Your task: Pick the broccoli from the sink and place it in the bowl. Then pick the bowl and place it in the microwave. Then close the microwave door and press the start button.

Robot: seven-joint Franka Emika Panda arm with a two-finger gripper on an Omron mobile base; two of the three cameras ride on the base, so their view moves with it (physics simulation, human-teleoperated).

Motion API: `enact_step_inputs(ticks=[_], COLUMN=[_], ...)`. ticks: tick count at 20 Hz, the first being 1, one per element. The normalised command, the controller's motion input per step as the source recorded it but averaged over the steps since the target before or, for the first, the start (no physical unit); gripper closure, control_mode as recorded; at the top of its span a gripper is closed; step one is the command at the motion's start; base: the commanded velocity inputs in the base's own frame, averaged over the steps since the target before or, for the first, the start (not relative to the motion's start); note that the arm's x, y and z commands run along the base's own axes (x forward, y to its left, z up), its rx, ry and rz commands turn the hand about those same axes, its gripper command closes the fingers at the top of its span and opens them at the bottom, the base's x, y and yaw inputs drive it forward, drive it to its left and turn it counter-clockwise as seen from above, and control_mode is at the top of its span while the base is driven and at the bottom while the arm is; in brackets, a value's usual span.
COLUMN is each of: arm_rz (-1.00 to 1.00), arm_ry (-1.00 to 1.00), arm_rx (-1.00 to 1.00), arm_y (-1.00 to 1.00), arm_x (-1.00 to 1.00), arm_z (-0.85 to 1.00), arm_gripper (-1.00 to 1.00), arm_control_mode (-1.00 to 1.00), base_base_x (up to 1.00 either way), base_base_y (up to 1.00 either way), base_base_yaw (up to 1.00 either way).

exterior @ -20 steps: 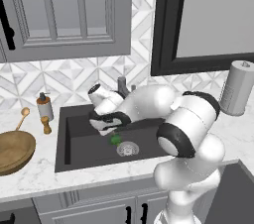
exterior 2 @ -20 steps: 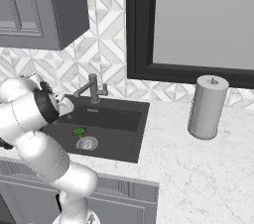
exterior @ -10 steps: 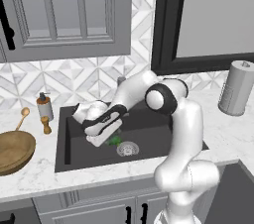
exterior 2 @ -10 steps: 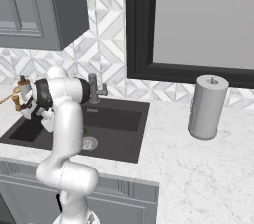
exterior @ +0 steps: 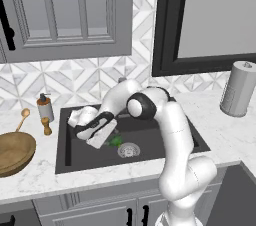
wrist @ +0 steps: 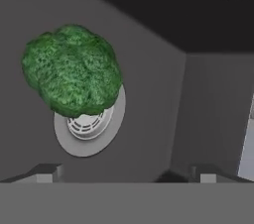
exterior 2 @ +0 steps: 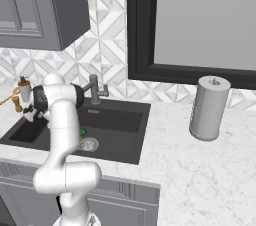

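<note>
The broccoli lies on the floor of the dark sink, right beside the round metal drain. My gripper hangs low inside the basin just left of the floret, open and holding nothing. In the hand view the broccoli sits ahead and to the left, partly covering the drain, clear of my gripper. The wooden bowl rests on the counter left of the sink. The microwave and its door are out of view.
A wooden spoon rests in the bowl, and a soap bottle and a small wooden grinder stand between bowl and sink. The faucet rises behind the basin. A paper towel roll stands on the counter at right.
The arm has stretched out and swung the hand leftward and down into the basin, close to the broccoli. The jaws stayed open. The broccoli has not moved.
</note>
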Motion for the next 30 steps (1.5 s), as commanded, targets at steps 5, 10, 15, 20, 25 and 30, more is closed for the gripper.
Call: enact_step_inputs(ticks=[5,10,15,20,25,30], arm_rz=[0.0,0.02,0.02,0.03,0.1,0.11], arm_ry=[0.0,-0.01,-0.07,-0.1,-0.13,-0.13], arm_rx=[0.0,0.0,0.0,0.0,0.0,0.0], arm_y=[-0.68,-0.26,0.07,0.04,0.03,0.13], arm_x=[0.0,0.08,0.36,0.36,0.18,0.51], arm_z=[-0.27,-0.42,-0.31,-0.32,-0.24,-0.09], arm_gripper=[-1.0,-1.0,-1.0,-1.0,-1.0,-1.0], arm_control_mode=[-1.0,-1.0,-1.0,-1.0,-1.0,-1.0], base_base_x=[0.0,0.0,0.0,0.0,0.0,0.0], base_base_y=[0.0,0.0,0.0,0.0,0.0,0.0], base_base_yaw=[0.0,0.0,0.0,0.0,0.0,0.0])
